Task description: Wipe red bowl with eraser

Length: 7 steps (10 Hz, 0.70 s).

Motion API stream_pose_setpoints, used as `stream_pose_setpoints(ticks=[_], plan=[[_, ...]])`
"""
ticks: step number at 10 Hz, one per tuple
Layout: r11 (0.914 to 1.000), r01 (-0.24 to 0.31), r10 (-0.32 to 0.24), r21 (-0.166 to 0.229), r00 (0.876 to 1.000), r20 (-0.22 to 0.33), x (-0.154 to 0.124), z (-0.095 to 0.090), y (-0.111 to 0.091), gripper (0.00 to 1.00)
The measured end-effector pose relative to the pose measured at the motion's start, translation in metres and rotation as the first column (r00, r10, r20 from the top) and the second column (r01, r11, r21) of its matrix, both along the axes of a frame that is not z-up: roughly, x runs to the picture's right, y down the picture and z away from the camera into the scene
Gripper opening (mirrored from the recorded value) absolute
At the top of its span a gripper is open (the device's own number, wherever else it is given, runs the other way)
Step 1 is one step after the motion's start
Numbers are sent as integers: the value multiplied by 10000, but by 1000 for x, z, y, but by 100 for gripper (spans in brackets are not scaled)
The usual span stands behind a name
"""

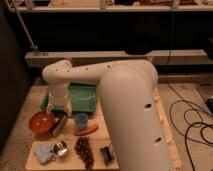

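Note:
The red bowl (pixel 40 121) sits at the left of the wooden table. My gripper (pixel 57 111) hangs from the white arm and points down at the bowl's right rim, close to it or touching it. The eraser (pixel 106 153), a small dark block, lies near the table's front edge, right of the grapes and well apart from the gripper. The gripper holds nothing.
A green tray (pixel 82 97) lies behind the gripper. A blue cup (pixel 81 120) and an orange carrot-like piece (pixel 86 130) are just right of it. A shiny metal cup (pixel 61 148), a pale cloth (pixel 44 153) and dark grapes (pixel 84 149) lie in front. Cables (pixel 192 120) run over the floor at right.

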<state>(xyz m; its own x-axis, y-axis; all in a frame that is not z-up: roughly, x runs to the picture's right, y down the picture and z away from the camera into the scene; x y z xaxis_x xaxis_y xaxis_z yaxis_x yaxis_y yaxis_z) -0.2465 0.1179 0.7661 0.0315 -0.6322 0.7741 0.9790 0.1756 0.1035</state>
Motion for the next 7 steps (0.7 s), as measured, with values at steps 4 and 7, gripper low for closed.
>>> stream_pose_setpoints(ticks=[4, 7], plan=[[9999, -157, 153, -66, 9976, -669, 15, 17, 7, 66], [9996, -243, 232, -123, 9963, -831, 21, 25, 11, 66]])
